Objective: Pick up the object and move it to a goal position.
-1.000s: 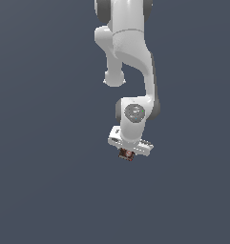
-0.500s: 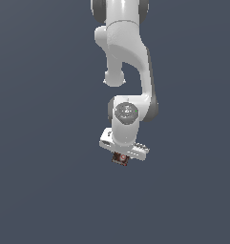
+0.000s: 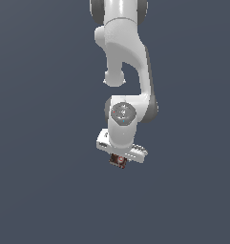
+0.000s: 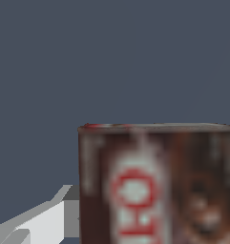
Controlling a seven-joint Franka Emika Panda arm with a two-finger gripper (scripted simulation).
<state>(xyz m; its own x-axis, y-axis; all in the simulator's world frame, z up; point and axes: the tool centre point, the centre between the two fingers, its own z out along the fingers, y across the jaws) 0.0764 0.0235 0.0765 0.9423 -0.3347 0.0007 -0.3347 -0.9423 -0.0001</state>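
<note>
Change since earlier frames: between the earlier exterior pictures and this moment, we saw the arm's wrist swing slightly toward the exterior view's left, the box travelling with it, tucked under the hand throughout.
Gripper: in the exterior view the white gripper (image 3: 119, 161) hung tilted below the wrist, and we read it as clamped around the box; the fingers themselves were mostly hidden, only a pale finger (image 4: 42, 219) edging the wrist view beside the box.
Object: the dark red-brown box (image 3: 118, 161) sat directly under the hand, touching it, narrower than the hand; in the wrist view the box (image 4: 157, 186) filled the lower part of the picture, its red-and-white label blurred.
Surroundings: we saw only a plain grey-blue background in both views; no table edge, shadow or goal marker showed.
Done so far: we judged the pick-up complete, since the box rode in the gripper with nothing visibly under it.
Left to do: we judged the carry to the goal unfinished; with no goal visible, we could not tell how much travel remained.
Count: one arm (image 3: 126, 71), one gripper, one box.
</note>
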